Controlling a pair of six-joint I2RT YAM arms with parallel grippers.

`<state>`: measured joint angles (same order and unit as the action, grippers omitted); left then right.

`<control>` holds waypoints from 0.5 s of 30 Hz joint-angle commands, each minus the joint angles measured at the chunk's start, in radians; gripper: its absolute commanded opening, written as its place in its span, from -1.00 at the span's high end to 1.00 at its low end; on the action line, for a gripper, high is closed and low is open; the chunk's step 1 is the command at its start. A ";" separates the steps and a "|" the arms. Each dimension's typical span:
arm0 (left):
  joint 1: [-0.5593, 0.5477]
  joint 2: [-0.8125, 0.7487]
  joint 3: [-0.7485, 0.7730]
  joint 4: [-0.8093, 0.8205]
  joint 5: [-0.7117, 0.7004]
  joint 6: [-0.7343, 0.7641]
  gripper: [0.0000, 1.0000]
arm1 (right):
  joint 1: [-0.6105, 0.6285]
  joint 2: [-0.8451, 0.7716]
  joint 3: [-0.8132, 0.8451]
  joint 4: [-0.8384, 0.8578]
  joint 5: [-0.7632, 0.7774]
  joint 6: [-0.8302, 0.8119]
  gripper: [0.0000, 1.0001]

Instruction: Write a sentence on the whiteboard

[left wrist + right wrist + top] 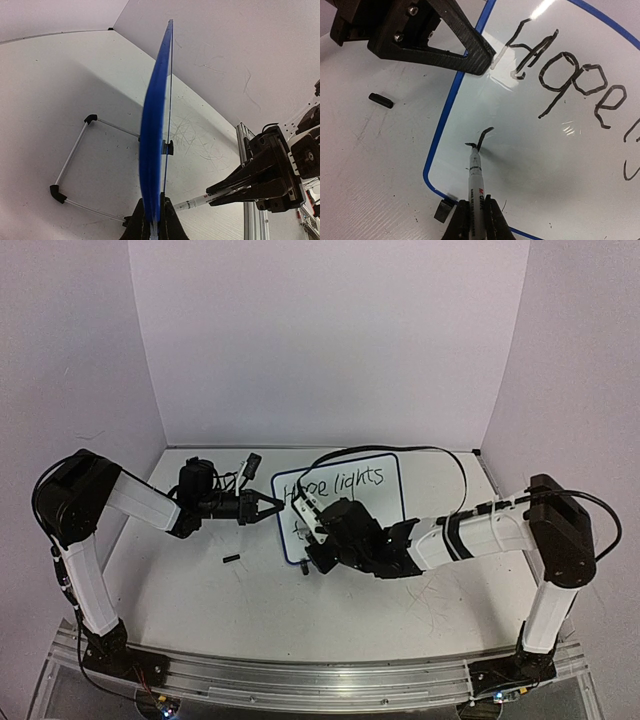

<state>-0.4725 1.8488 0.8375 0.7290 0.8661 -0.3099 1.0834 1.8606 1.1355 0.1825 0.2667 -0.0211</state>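
The whiteboard stands tilted on the table, blue-rimmed, with "Hope lights" written along its top line. My left gripper is shut on the board's left edge; in the left wrist view the board is edge-on between those fingers. My right gripper is shut on a white marker. The marker's tip rests on the whiteboard at a short black stroke that starts a second line near the lower left corner. From above, my right gripper sits over that corner.
A small black marker cap lies on the table left of the board. The board's wire stand reaches out behind it. A black cable arcs over the board's top. An aluminium rail runs along the near edge.
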 commanded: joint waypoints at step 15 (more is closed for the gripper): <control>-0.009 0.004 0.008 -0.100 -0.041 0.060 1.00 | -0.025 -0.084 -0.015 0.049 -0.017 -0.015 1.00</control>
<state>-0.4725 1.8488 0.8375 0.7283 0.8677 -0.3077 1.0588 1.7340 1.0667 0.2052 0.2856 -0.0169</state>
